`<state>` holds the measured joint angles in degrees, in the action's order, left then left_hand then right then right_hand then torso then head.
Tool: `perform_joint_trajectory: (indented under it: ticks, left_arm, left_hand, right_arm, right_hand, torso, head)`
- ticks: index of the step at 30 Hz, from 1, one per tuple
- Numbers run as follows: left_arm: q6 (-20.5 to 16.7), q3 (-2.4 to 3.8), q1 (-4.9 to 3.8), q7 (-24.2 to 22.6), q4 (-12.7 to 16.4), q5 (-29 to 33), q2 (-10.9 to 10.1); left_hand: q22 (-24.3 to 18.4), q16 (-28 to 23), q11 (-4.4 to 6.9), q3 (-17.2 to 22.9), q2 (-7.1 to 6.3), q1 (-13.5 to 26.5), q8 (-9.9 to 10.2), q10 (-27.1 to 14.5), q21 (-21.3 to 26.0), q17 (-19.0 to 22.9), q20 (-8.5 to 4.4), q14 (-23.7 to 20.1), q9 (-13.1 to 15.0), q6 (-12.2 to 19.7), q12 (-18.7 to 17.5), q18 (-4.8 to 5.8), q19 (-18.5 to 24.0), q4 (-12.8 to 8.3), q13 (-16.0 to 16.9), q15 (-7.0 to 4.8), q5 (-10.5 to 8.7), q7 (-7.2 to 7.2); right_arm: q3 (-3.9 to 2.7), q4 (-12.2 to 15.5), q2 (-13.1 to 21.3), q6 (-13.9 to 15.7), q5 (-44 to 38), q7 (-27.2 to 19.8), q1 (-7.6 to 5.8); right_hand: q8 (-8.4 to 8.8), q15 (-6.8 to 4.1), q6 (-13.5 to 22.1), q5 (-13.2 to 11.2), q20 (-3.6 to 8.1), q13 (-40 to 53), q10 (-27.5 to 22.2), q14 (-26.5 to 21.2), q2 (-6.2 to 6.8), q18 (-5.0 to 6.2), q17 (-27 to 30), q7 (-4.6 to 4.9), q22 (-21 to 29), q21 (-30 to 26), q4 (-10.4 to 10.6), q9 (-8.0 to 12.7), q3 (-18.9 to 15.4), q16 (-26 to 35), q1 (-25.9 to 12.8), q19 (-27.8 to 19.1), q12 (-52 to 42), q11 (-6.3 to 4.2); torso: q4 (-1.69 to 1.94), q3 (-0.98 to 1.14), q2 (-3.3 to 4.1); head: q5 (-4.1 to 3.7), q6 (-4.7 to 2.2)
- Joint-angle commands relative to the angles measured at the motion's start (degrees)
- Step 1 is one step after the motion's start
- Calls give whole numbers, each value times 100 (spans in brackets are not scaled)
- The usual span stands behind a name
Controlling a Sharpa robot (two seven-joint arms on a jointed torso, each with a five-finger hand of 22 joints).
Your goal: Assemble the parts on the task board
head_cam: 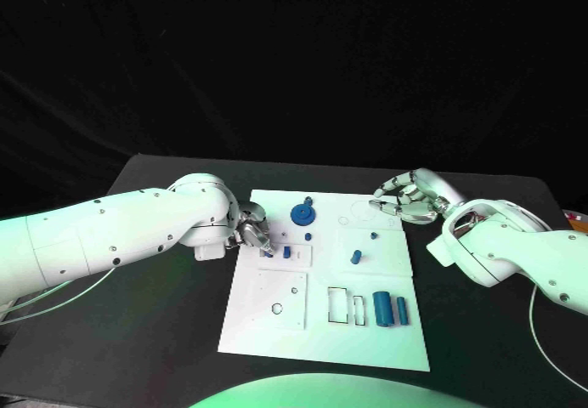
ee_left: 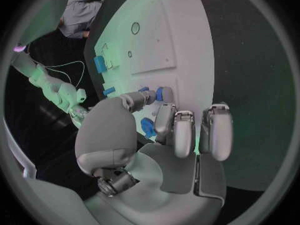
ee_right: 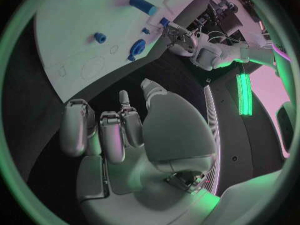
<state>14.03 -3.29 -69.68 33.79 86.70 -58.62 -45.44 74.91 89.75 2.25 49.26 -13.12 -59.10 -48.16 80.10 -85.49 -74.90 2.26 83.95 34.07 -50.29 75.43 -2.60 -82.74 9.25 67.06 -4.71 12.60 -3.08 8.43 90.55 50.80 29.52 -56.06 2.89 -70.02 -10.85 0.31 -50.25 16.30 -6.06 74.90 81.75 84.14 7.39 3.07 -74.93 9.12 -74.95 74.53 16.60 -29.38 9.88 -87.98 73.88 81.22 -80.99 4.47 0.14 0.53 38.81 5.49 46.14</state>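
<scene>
— Black table (head_cam: 160,323) under everything, dark drape behind. How do the hands sit?

— Left hand (head_cam: 251,229) is at the board's (head_cam: 269,340) left edge, fingers bent down over it. In its wrist view the thumb and a finger appear close to a small blue part (ee_left: 164,93), but the hand is well above the board surface.

— And around it?

— Below its fingertips a small blue peg (head_cam: 287,252) stands in a raised square. Farther up the board, a blue gear (head_cam: 302,212) — round, with a hub — lies flat. Toward the middle, another blue peg (head_cam: 355,255) stands alone.

— Right side?

— Right hand (head_cam: 408,201) hovers at the board's far right corner, fingers curled in toward the palm with nothing in them, over faint circular outlines.

— Near edge of the board?

— Two blue cylinders (head_cam: 390,308) lie side by side, touching or nearly so, next to empty rectangular slots (head_cam: 344,308). Left of those, a square plate (head_cam: 282,299) with small holes.
</scene>
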Motion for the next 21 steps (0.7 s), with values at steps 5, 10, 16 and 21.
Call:
perform_joint_trajectory:
  ticks: [5,10,16,21]
  left_arm:
    - [190,-32,41,73,-12,73,16]
    - [191,-32,41,81,-20,72,19]
    - [169,-32,41,93,-36,71,19]
    - [118,-32,41,95,-53,67,16]
  left_hand:
    - [631,25,13,-396,-4,92,-74,31,-17,-1510,-8,605,-188,-179,35,36,-31,255,14,-37,-16,174]
    - [648,25,14,-774,-6,73,-123,38,-21,-1510,-9,605,-351,-198,41,40,-45,488,33,-39,-11,177]
    - [651,25,13,-929,9,47,-145,37,-20,-1510,-10,605,-422,-201,39,40,-47,593,35,-39,-6,177]
    - [653,25,13,-1006,33,36,-157,38,-20,-1510,-10,605,-465,-203,39,40,-49,666,38,-38,-2,175]
  right_arm:
    - [1,5,2,-58,-43,-19,4]
    - [1,10,5,-53,-41,-21,4]
    - [0,13,11,-50,-40,-22,4]
    - [0,14,15,-48,-40,-22,4]
  right_hand:
    - [-27,-33,18,36,7,472,-26,403,-9,92,-679,-21,-219,-38,-10,-7,-36,36,-48,-32,29,-32]
    - [-27,-33,18,36,8,472,-26,403,-9,92,-677,-21,-217,-41,-10,-6,-37,37,-49,-33,30,-32]
    - [-28,-33,20,36,8,468,-30,401,-10,94,-672,-21,-211,-49,-8,-6,-40,39,-54,-37,33,-32]
    - [-28,-33,20,36,8,468,-30,401,-10,94,-672,-21,-211,-49,-8,-6,-40,39,-54,-37,33,-32]
  torso:
    - [1,0,-1]
    - [1,2,1]
    - [-1,0,-1]
    - [-3,0,-2]
  head:
    - [1,4]
    - [1,4]
    - [1,0]
    - [-4,-1]
